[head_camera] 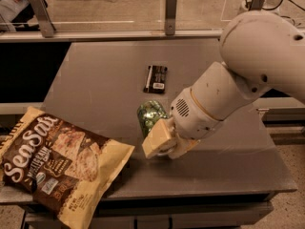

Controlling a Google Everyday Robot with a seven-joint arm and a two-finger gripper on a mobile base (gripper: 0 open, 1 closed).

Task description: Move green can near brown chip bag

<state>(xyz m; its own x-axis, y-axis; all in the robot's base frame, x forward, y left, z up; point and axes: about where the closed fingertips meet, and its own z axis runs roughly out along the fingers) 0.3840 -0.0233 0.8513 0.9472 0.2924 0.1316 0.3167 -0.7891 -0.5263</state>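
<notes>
The green can [150,115] sits in the middle of the grey table [95,80], tucked against the cream finger [160,138] of my gripper [155,133]. The gripper is shut on the can, with its second finger hidden behind the can. The white arm comes in from the upper right. The brown chip bag [59,163] lies flat at the table's front left corner and hangs over the edge. A short gap separates the bag's right corner from the can.
A dark rectangular snack bar [156,78] lies on the table just behind the can. A metal rail with posts [170,13] runs along the table's back edge. The table's right edge [281,161] is below the arm.
</notes>
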